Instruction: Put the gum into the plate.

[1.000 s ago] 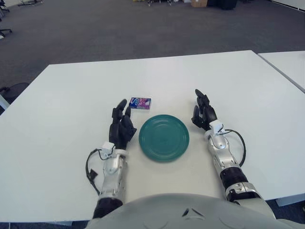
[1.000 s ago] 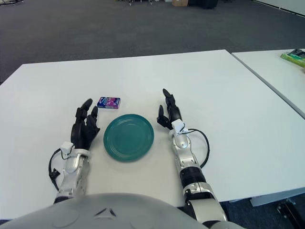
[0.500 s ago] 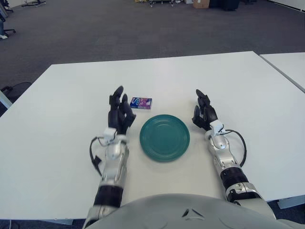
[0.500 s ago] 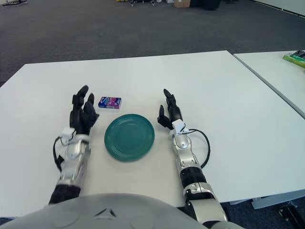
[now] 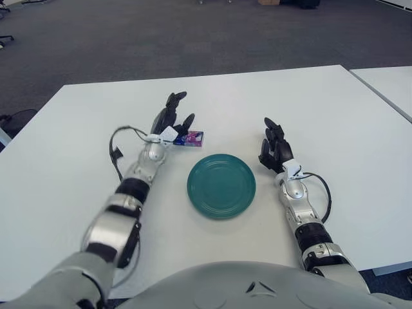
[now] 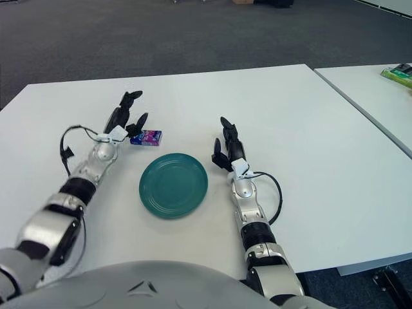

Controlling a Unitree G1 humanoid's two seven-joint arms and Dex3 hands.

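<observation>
One second back, left hand (image 5: 168, 122) beside plate's (image 5: 221, 185) left rim, near edge of scene; now stretched far and forward, hovering at gum pack's (image 5: 191, 138) left end. Fingers spread, thumb tip just beside pack, nothing pinched. Cannot tell whether any finger touches it. Gum lying flat on table (image 5: 335, 122), just beyond plate's far-left rim, same spot as before, apart from plate. Reach judged nearly done; closing on pack and short carry right and near to plate not yet done.

Right hand (image 5: 273, 149) unchanged, beside plate's right side, fingers loosely extended, holding nothing.

Right eye view: more of pack (image 6: 147, 137) clear of thumb, plus green item (image 6: 400, 75) on neighbouring table at far right. Left eye view: neither.
</observation>
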